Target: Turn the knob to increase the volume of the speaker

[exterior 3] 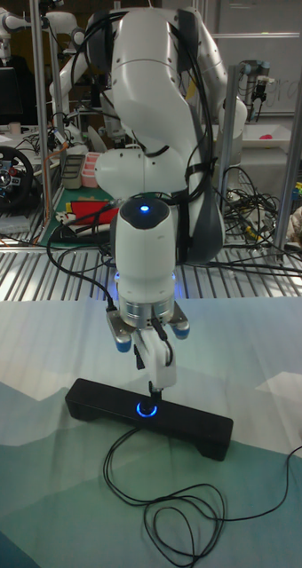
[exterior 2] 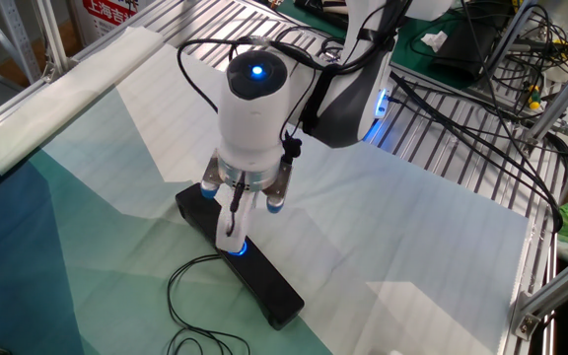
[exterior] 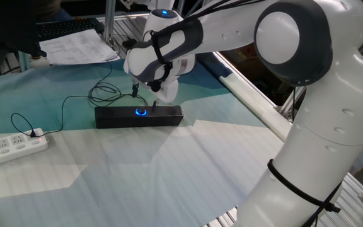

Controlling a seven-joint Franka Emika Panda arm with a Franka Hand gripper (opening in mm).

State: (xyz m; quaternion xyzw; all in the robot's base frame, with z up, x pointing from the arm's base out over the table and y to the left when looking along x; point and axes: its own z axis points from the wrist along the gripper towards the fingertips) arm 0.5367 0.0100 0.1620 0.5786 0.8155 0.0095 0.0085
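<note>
Jaws are fully open, your gripper (exterior 3: 154, 382) pointing straight down with its fingertips right at the knob (exterior 3: 147, 410); whether they actually touch the dial or merely sit just above it, you cannot tell from any of the three views. From the tall fixed view the white fingers (exterior 3: 156, 355) hang directly over the glowing blue ring. That knob sits in the middle of the speaker (exterior: 138, 116), which lies flat on the teal and white cloth (exterior: 169, 170) covering the table. From the other fixed view the fingers hide most of the dial, with only a blue sliver showing beneath them. You can see the speaker's thin black cable (exterior 3: 169, 506) looping on the cloth beside it. A white power strip (exterior: 11, 149) lies well apart, near the table edge.
</note>
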